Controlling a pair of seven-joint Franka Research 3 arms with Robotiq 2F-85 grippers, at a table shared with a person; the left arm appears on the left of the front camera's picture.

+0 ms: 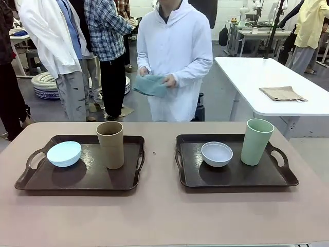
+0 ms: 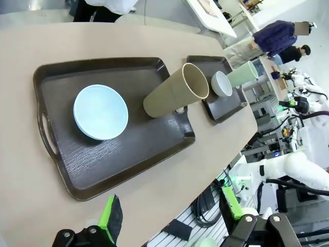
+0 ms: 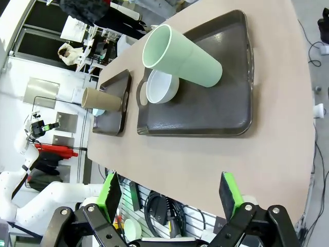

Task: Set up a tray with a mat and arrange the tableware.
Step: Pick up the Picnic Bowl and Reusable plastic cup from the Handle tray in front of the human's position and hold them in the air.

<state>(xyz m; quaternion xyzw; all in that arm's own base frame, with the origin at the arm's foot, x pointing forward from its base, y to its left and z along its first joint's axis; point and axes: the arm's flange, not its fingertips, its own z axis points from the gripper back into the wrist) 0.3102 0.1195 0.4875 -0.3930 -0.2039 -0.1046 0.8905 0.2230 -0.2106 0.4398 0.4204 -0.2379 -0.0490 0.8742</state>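
My left pincer [image 2: 169, 211] and right pincer [image 3: 169, 193] hang apart, empty. Blue bowl [image 1: 64, 153] and brown tumbler [image 1: 110, 144] sit on the left tray [image 1: 87, 179]; the person [image 1: 175, 49] holds the mat [image 1: 150, 85]. I'd clear that tray first, gripping the tumbler low, upright.

The beige tabletop [image 1: 164, 216] looks smooth and matt. The dark brown handled tray [image 1: 82, 179] towards its left edge shows a fine wood-grain texture with a dull sheen, as does the matching dark brown tray [image 1: 234, 177] towards the right edge. The light blue shallow bowl [image 1: 64, 153], the brown tall tumbler [image 1: 110, 145] and the pale green tall tumbler [image 1: 256, 142] look matt, smooth and plastic-like. The pale grey-white shallow bowl [image 1: 216, 154] is slightly glossier. The teal folded cloth [image 1: 150, 85] beyond the far edge looks soft and woven.
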